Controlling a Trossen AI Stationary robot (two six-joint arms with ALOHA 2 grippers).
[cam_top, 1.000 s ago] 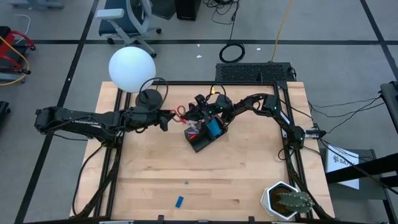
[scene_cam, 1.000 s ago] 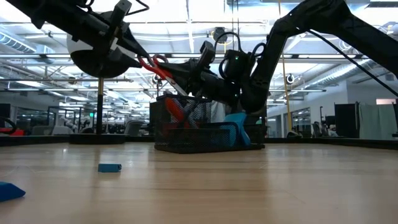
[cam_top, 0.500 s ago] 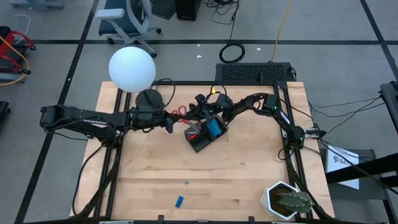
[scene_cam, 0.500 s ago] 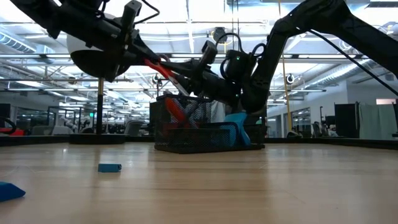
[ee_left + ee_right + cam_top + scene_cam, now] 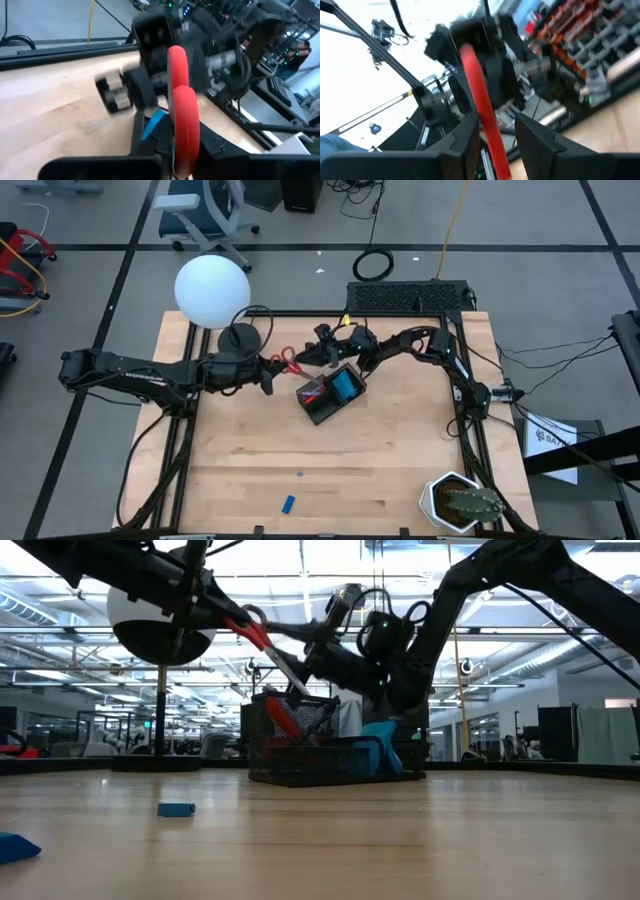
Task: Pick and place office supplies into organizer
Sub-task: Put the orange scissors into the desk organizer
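The red-handled scissors (image 5: 286, 360) hang in the air between my two grippers, just left of the black organizer (image 5: 322, 408). My left gripper (image 5: 272, 368) comes from the table's left and is shut on them. My right gripper (image 5: 318, 356) faces it from the right and is open. Its fingers (image 5: 470, 137) stand on either side of the scissors' red handle (image 5: 487, 125). The organizer holds a blue notepad (image 5: 347, 386) and an orange item (image 5: 312, 392). A blue eraser (image 5: 288, 503) lies flat near the table's front edge. My left gripper pinches the scissors' red handle (image 5: 184, 145) between its two fingers, coming from the table's left and slanting a little downward. The scissors are lifted clear. Their handle (image 5: 248, 625) is up and their blades (image 5: 288, 675) slant down toward the organizer (image 5: 330, 765). Whether my right gripper touches the handle, I cannot tell.
A lamp with a white globe (image 5: 212, 292) and a round black base (image 5: 240, 338) stands at the far left, close behind my left gripper. A potted cactus (image 5: 462, 502) sits at the near right corner. Bare wood lies in the middle and near part of the table.
My left gripper went right onto the scissors' handle, then drew back a little to the left and upward with it. My right gripper has risen. The handle end of the scissors is higher now, and the blades slant more steeply down toward the organizer.
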